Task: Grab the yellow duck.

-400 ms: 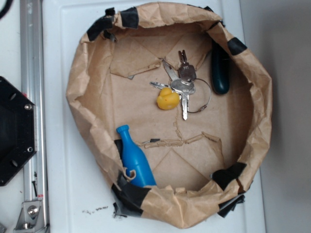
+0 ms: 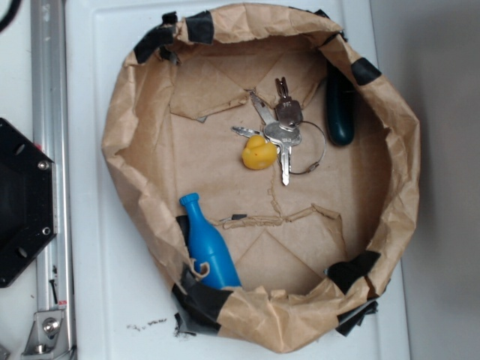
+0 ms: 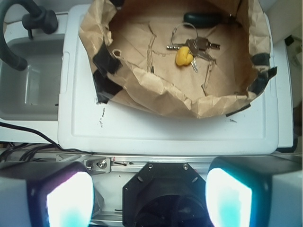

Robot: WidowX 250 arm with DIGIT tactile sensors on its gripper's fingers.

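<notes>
white lid (image 2: 97, 187): flat plastic top that carries everything; rail and black robot base sit off its left edge in the exterior view.
paper nest (image 2: 127, 150): crumpled brown paper ring patched with black tape, covers most of the lid; raised walls all round.
blue bottle toy (image 2: 208, 247): lies against the nest's near-left wall, neck pointing inward, well apart from the duck.
dark green object (image 2: 340, 112): tucked at the far-right wall; can't tell what it is.
bunch of keys (image 2: 283, 133): silver, on a ring, centre-far area of the floor.
yellow duck (image 2: 259, 154): nest floor, roughly centre; touches the keys on its right side and one key blade looks partly under it.
gripper (image 3: 149, 198): wide open, nothing held; the two pads glow at the bottom of the wrist view, parked over the base, well short of the nest.
step: approach not started, I judge.
how: clear the near wall high, centre over the duck, descend vertically.
jaw axis: close across the duck so neither finger lands on the key side.
risk: keys drag along or the smooth duck squirts out; close slowly.
</notes>
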